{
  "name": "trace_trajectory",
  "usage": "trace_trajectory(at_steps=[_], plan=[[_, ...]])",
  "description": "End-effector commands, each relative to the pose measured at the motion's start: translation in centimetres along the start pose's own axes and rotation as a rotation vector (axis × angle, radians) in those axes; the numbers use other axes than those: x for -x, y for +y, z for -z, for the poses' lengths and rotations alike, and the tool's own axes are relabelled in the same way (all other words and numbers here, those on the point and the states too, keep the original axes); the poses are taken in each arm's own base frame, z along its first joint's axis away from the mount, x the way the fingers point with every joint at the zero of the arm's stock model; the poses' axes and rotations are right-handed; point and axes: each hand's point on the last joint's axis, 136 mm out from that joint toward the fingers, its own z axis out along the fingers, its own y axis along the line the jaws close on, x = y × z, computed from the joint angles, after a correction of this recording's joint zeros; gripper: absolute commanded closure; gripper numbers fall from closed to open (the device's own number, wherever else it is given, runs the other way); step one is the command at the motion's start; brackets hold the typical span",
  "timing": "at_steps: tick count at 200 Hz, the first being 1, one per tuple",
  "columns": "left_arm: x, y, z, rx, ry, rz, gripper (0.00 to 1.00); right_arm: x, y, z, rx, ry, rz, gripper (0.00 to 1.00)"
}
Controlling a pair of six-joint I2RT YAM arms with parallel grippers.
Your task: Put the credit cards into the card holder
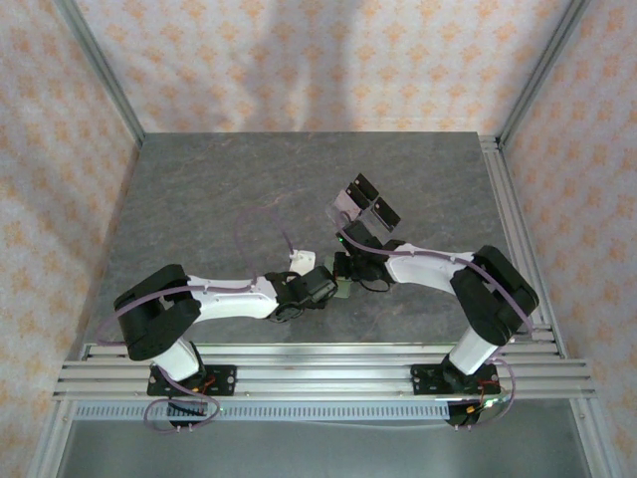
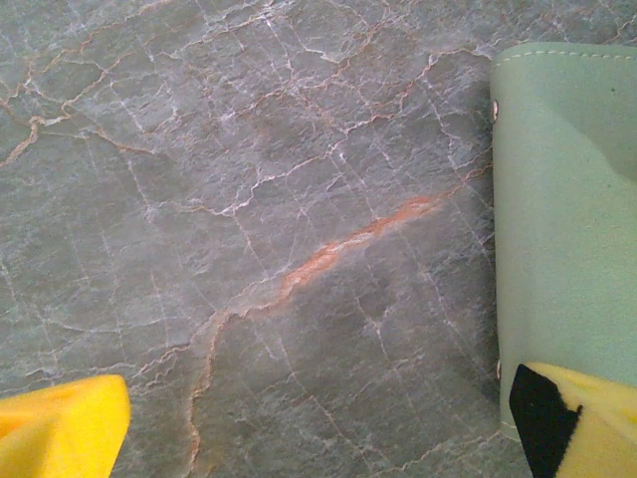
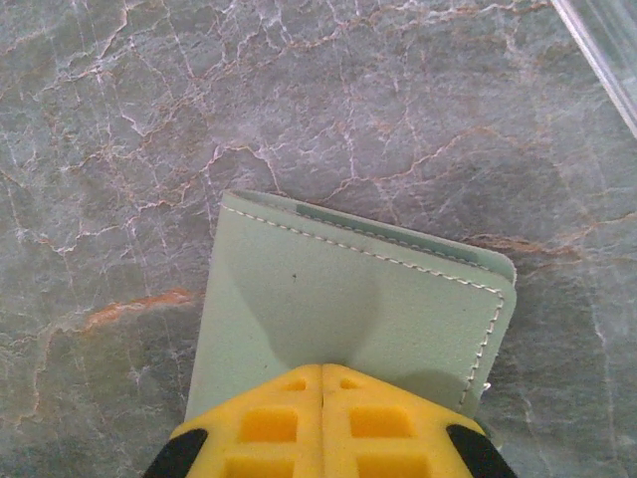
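Card holder (image 3: 348,299) lies flat on the counter (image 2: 249,149), straight ahead of your right fingers (image 3: 269,428), its near edge under their tips. Those fingers are squeezed together; whether they pinch it, you cannot tell. Your left fingers (image 2: 60,428) are spread wide, one tip over its corner. The right side is closer.

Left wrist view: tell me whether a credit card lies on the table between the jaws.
No. Between the yellow jaws the grey marble table is bare, and the green card holder lies at the right.
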Motion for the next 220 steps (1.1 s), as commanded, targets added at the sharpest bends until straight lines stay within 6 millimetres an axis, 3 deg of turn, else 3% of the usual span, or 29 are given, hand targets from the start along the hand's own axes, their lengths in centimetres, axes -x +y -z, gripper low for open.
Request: trace_trajectory(at_steps=[1, 84, 220], plan=[[0.3, -0.1, -0.1, 0.013, -0.013, -0.003, 0.0, -0.8, -1.0, -0.6, -0.021, 0.016, -0.006, 1.0], [0.2, -0.1, -0.2, 0.02, -0.008, -0.004, 0.0, -3.7, -3.4, -0.8, -0.052, 0.042, 0.047, 1.0], [0.3, -0.1, -0.5, 0.041, -0.001, 0.005, 0.0, -6.4, -6.0, -1.8, -0.14, -0.137, 0.259, 1.0]])
